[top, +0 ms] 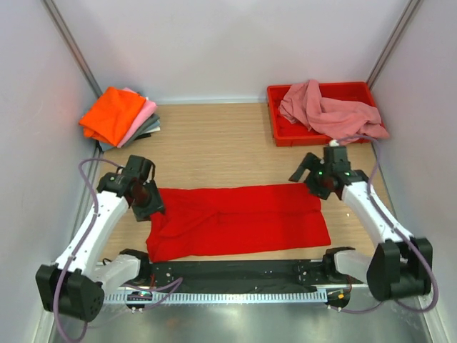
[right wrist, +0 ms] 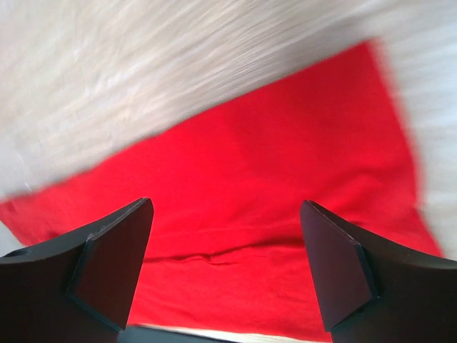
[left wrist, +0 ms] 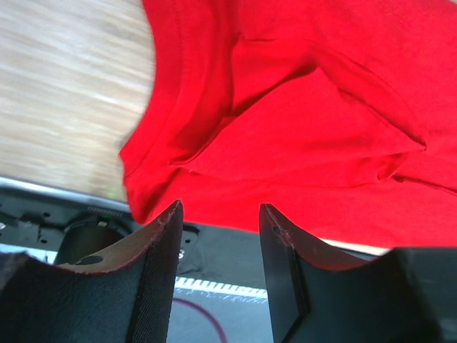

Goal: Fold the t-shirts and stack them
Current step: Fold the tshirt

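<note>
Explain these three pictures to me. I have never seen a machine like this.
This is a robot: two arms bolted at the near edge of a wooden table. Each ends in a two-finger gripper. The wide picture comes from a fixed camera above and behind the arms. The other two come from cameras on the wrists; the dark shapes at the bottom are the fingers of the left gripper and the right gripper. A red shirt lies in a long strip between the arms. At the far left, folded shirts are stacked; at the far right, a pink shirt lies crumpled in a tray. Both grippers are open and hold nothing.
</note>
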